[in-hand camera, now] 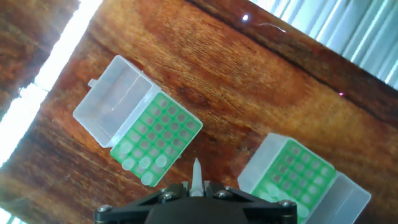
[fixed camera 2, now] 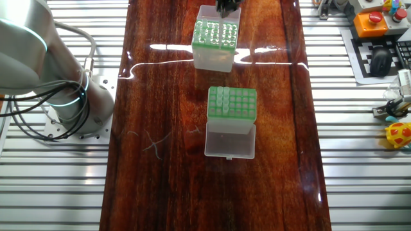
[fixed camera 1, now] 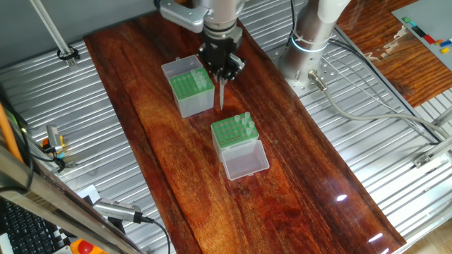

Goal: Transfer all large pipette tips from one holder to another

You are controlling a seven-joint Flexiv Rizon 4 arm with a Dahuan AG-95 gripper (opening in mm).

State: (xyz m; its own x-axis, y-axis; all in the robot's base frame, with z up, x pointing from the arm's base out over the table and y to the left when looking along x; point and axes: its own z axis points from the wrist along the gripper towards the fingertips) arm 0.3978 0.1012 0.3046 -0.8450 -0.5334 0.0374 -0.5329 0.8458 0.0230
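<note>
My gripper [fixed camera 1: 222,75] is shut on a large pipette tip [fixed camera 1: 221,95] that hangs point-down over the wood between the two boxes. In the hand view the pale tip [in-hand camera: 197,173] sits pinched between the fingers of the gripper [in-hand camera: 197,186]. The holder [fixed camera 1: 189,85] with pale see-through sides stands just left of the gripper, several tips in its green grid [fixed camera 2: 215,33]. The other box [fixed camera 1: 233,131], its whitish lid [fixed camera 1: 244,161] lying open toward the front, carries a row of several tips [fixed camera 2: 221,99] along one edge. In the other fixed view only the gripper's lower end [fixed camera 2: 226,6] shows.
The arm's base [fixed camera 1: 311,42] stands on the ribbed metal right of the wooden board [fixed camera 1: 296,197], with cables [fixed camera 1: 367,113] trailing off it. Metal slats flank the board [fixed camera 2: 160,160] on both sides. Tools and a controller [fixed camera 2: 379,25] lie beyond the left edge.
</note>
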